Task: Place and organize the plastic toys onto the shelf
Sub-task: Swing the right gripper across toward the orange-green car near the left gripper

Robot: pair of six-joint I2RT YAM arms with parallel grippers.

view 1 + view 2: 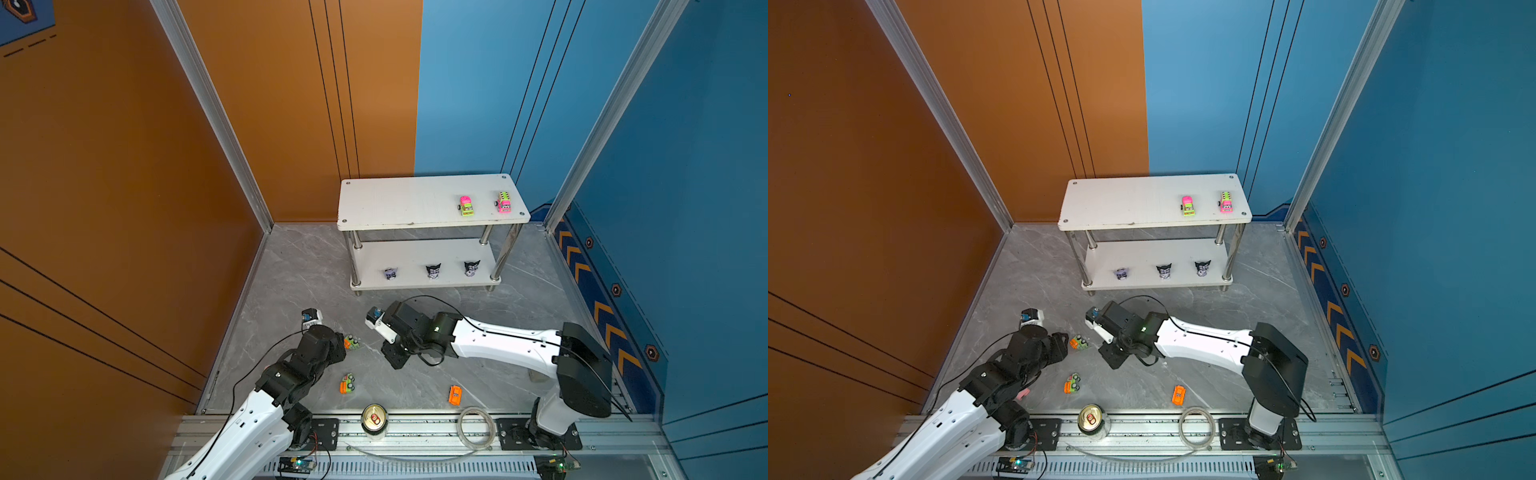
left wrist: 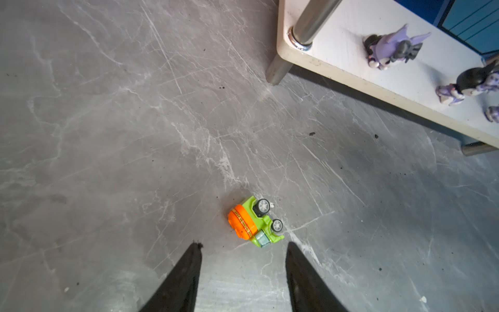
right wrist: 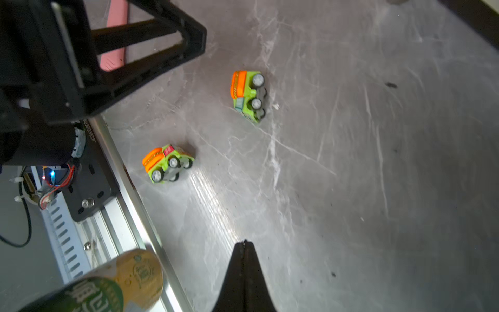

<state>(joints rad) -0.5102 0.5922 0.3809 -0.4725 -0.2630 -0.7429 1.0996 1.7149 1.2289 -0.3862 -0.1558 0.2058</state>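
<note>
On its side on the grey floor lies an orange-and-green toy car (image 2: 255, 221) (image 1: 352, 343), just beyond the tips of my open left gripper (image 2: 243, 245) and not between them. My right gripper (image 3: 244, 242) (image 1: 394, 358) is shut with nothing in it, hovering over bare floor to the right of that car. A second orange-and-green car (image 1: 347, 383) (image 3: 167, 163) and an orange car (image 1: 455, 395) sit nearer the front rail. The white shelf (image 1: 395, 203) carries two pink-and-green cars (image 1: 466, 205) (image 1: 503, 202) on top and three figurines (image 1: 433, 271) on its lower tier.
A gold-topped can (image 1: 374, 419) and a clear tape ring (image 1: 476, 428) rest on the front rail. A pink flat piece (image 1: 1022, 392) lies under my left arm. Orange and blue walls close in the floor on the left, back and right.
</note>
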